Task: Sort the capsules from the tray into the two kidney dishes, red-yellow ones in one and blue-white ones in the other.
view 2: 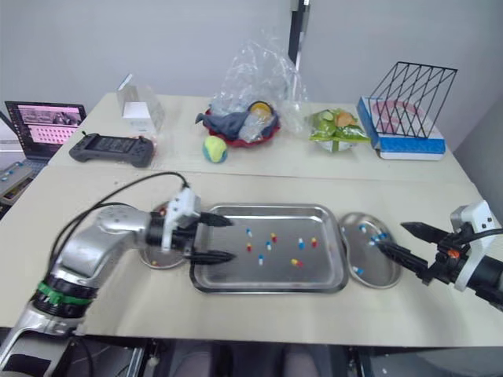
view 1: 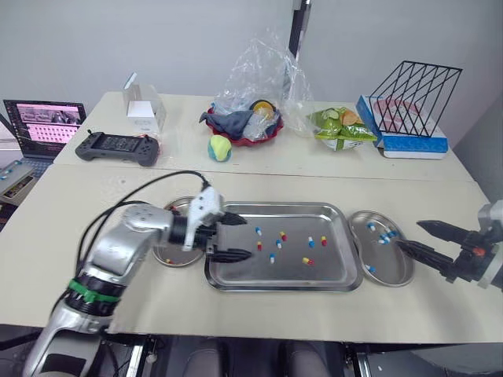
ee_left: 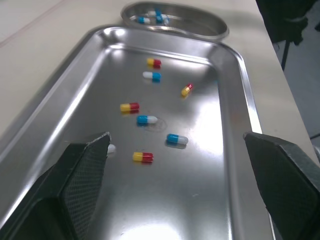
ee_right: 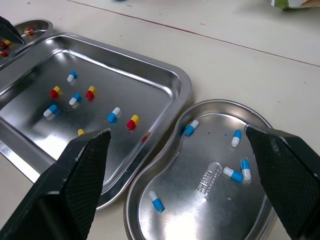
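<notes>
- Left gripper [view 1: 238,237]: I have its jaws spread wide and holding nothing, low over the near end of the tray [view 1: 275,287].
- Just ahead of those jaws lies a red-yellow capsule [ee_left: 143,157], with a blue-white capsule [ee_left: 177,139] close beyond it. Another capsule is half hidden behind one jaw, so I cannot tell its colours.
- Risk: with that spread, closing could catch two capsules of different colours at once, or nudge one so it skids on the smooth steel.
- Behind this gripper sits the left kidney dish [view 1: 171,261], holding red-yellow ones. A capsule pinched by its end could slip free on the way there.
- Right gripper [view 1: 424,239]: jaws parted and empty, hanging over the far edge of the right kidney dish [ee_right: 210,215], where several blue-white ones lie.
- Between those jaws and the tray stands the dish rim. If I reach low, I may clip it and tip or shove the dish along the bench [view 1: 259,314].
- I judge the sort to be partly done.
</notes>
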Robot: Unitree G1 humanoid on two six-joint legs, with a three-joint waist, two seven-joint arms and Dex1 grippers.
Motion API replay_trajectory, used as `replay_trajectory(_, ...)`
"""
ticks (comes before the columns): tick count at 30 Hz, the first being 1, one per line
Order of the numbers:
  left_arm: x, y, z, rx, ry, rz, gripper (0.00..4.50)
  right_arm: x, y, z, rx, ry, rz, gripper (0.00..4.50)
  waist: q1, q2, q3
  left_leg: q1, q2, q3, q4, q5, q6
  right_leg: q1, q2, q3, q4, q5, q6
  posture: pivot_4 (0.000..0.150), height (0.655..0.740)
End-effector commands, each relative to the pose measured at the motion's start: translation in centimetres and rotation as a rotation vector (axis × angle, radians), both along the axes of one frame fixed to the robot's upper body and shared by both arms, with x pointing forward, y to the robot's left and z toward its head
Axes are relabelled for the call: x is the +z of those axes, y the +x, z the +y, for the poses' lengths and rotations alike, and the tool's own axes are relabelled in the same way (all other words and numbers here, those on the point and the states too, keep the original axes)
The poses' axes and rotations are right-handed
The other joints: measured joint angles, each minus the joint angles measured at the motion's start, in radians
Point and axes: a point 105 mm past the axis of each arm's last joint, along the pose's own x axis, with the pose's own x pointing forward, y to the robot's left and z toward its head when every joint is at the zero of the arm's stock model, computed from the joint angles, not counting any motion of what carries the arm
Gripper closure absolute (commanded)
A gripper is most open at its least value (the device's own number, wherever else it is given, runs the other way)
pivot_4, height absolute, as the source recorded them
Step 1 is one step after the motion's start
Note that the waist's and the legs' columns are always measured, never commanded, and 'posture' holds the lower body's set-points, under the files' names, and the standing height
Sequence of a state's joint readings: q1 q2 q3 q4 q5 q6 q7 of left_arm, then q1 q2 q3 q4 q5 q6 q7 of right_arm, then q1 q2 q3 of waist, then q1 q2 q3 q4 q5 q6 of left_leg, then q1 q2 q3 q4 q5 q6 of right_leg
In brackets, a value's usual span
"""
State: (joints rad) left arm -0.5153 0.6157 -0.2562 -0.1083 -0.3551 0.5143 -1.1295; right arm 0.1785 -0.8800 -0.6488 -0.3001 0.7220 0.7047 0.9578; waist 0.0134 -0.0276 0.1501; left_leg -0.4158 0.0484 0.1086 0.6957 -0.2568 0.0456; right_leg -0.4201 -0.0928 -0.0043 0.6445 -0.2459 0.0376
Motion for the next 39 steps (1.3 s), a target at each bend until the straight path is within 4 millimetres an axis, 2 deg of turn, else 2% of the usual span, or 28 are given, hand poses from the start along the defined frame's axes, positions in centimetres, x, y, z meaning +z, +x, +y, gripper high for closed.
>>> replay_trajectory(1, 0.0, 1.0, -0.9, 0.041, 0.030, -0.059, 0.00, 1.2, -0.5, -0.3, -0.021, -0.015, -0.061, 0.02, 0.000, 0.000, 0.000, 0.000, 0.000, 0.000, 0.000, 0.000, 0.000, 0.000, 0.000, 0.000, 0.000, 0.000, 0.000, 0.150, 0.7204)
replay_trajectory(6, -1.4, 1.2, -1.6, 0.090, 0.077, -0.020, 0.00, 1.0, -1.0, -0.6, -0.043, -0.019, -0.057, 0.02, -0.001, 0.000, 0.000, 0.000, 0.000, -0.001, 0.000, 0.000, 0.000, 0.000, 0.000, 0.001, 0.000, 0.000, 0.000, 0.150, 0.7204)
replay_trajectory(10, -2.4, 1.9, -2.3, 0.239, 0.103, 0.006, 0.00, 0.8, -1.2, -0.8, -0.053, -0.021, -0.053, 0.02, -0.001, 0.000, 0.000, 0.000, 0.000, -0.001, 0.000, 0.000, 0.000, 0.000, 0.000, 0.002, 0.000, 0.000, 0.000, 0.150, 0.7204)
replay_trajectory(11, -2.6, 1.5, -2.7, 0.255, 0.102, 0.020, 0.00, 0.8, -1.2, -0.9, -0.055, -0.023, -0.054, 0.02, 0.000, 0.000, 0.000, 0.000, 0.000, -0.002, 0.000, 0.000, 0.000, 0.000, 0.000, 0.002, 0.000, 0.000, 0.000, 0.150, 0.7204)
replay_trajectory(13, -2.6, 1.3, -3.0, 0.333, 0.060, 0.054, 0.00, 0.7, -1.1, -0.9, -0.057, -0.019, -0.053, 0.02, -0.001, 0.000, 0.000, 0.000, -0.001, -0.002, 0.000, 0.000, 0.001, 0.000, 0.000, 0.002, 0.000, 0.000, 0.001, 0.150, 0.7204)
replay_trajectory(16, -3.0, 1.3, -2.4, 0.416, 0.076, 0.064, 0.00, 0.5, -0.8, -0.9, -0.054, -0.023, -0.048, 0.02, -0.001, 0.000, 0.000, 0.000, -0.001, -0.002, 0.000, -0.001, 0.001, -0.001, 0.000, 0.004, 0.000, 0.000, 0.001, 0.150, 0.7204)
replay_trajectory(25, -3.2, 0.8, -2.7, 0.537, 0.106, 0.045, 0.00, 0.6, -0.5, -0.9, -0.044, -0.032, -0.048, 0.02, 0.001, 0.000, 0.000, 0.001, -0.002, -0.002, 0.000, -0.001, 0.001, 0.000, 0.000, 0.006, 0.001, 0.000, 0.001, 0.150, 0.7204)
replay_trajectory(28, -3.5, 0.6, -2.9, 0.566, 0.113, 0.055, 0.77, 0.5, -0.5, -0.8, -0.043, -0.035, -0.046, 0.00, 0.001, 0.000, 0.000, 0.001, -0.002, -0.002, 0.000, -0.001, 0.001, 0.000, 0.000, 0.007, 0.001, 0.000, 0.001, 0.150, 0.7204)
replay_trajectory(31, -3.8, 0.4, -3.1, 0.573, 0.127, 0.059, 1.79, 0.5, -0.4, -0.8, -0.042, -0.036, -0.045, 0.00, 0.001, 0.000, 0.000, 0.001, -0.002, -0.002, 0.000, -0.001, 0.001, 0.000, 0.000, 0.007, 0.001, 0.000, 0.001, 0.150, 0.7204)
replay_trajectory(39, -4.1, 0.2, -3.5, 0.603, 0.181, 0.052, 1.79, 0.5, -0.2, -0.7, -0.037, -0.042, -0.044, 0.00, 0.001, 0.000, 0.000, 0.001, -0.002, -0.002, 0.000, -0.001, 0.001, 0.000, 0.000, 0.007, 0.001, 0.000, 0.001, 0.150, 0.7204)
